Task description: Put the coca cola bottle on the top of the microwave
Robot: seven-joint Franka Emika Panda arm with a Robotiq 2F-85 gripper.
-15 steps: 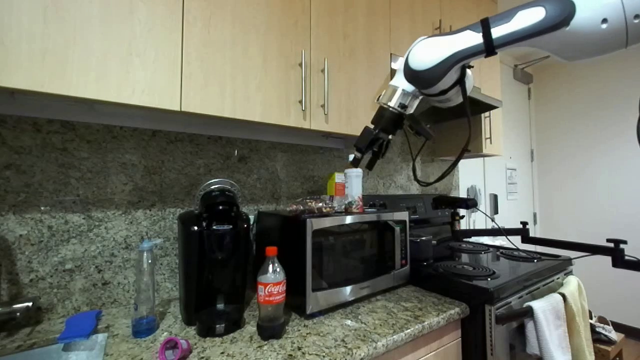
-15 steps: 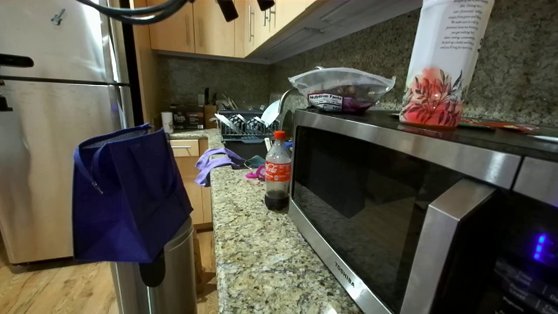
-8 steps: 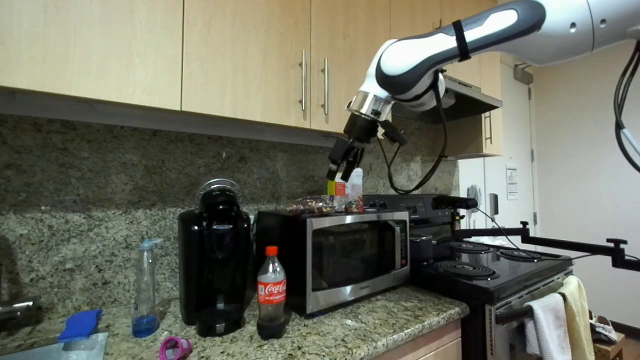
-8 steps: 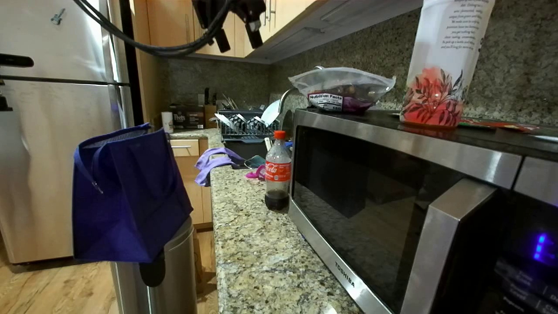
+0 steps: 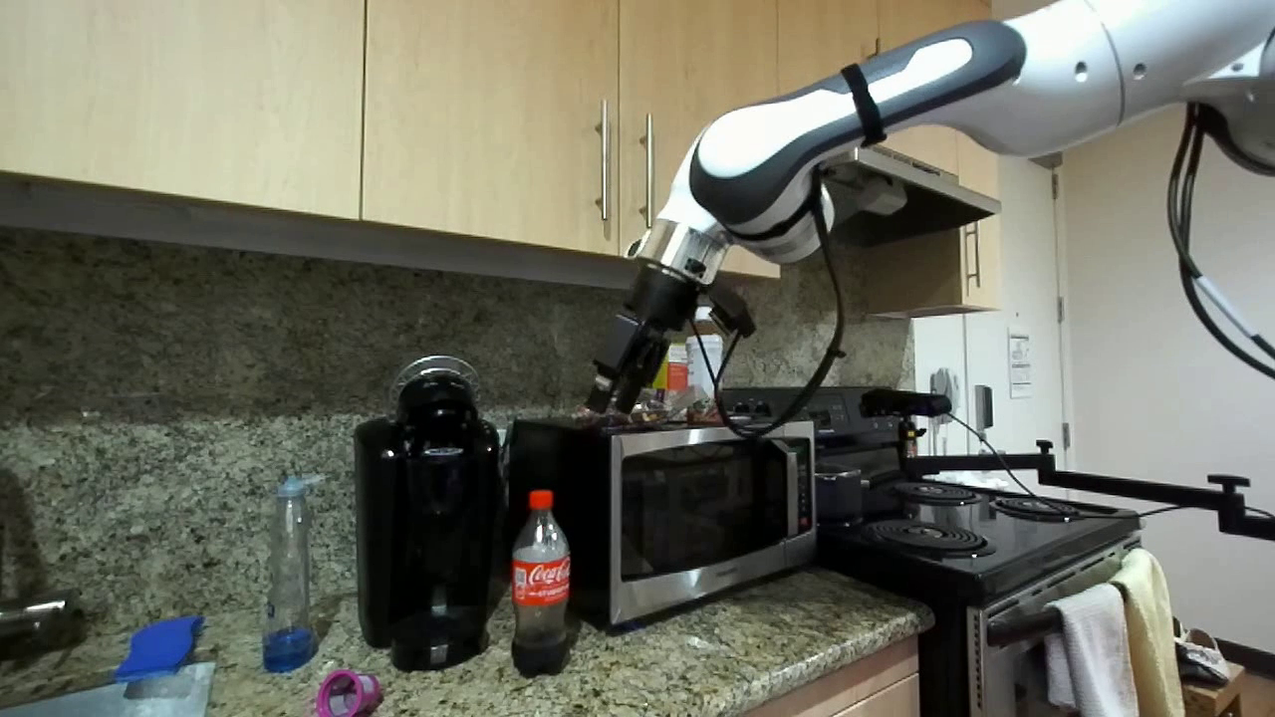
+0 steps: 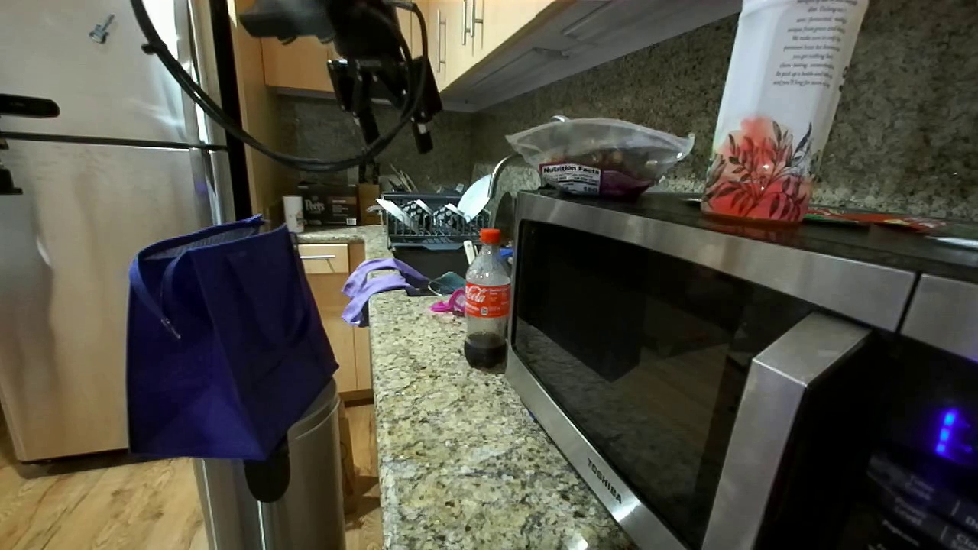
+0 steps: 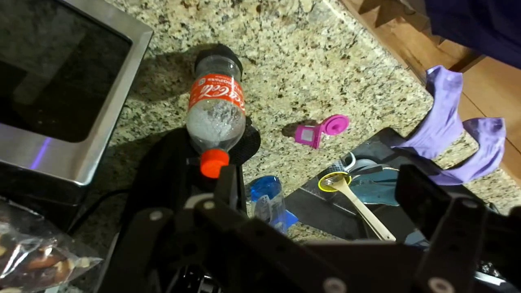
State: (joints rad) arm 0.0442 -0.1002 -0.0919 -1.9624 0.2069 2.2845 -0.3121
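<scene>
The hand (image 5: 612,400) had moved lower, nearer the coca cola bottle (image 5: 541,586). It was spread wide, holding nothing.

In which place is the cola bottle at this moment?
In an exterior view, the cola bottle stands upright on the counter, left of centre, with the microwave to its right and the coffee maker to its left.

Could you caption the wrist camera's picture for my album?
Open jaws above a kitchen counter, where a red-capped Coca-Cola bottle stands beside the microwave.
</scene>
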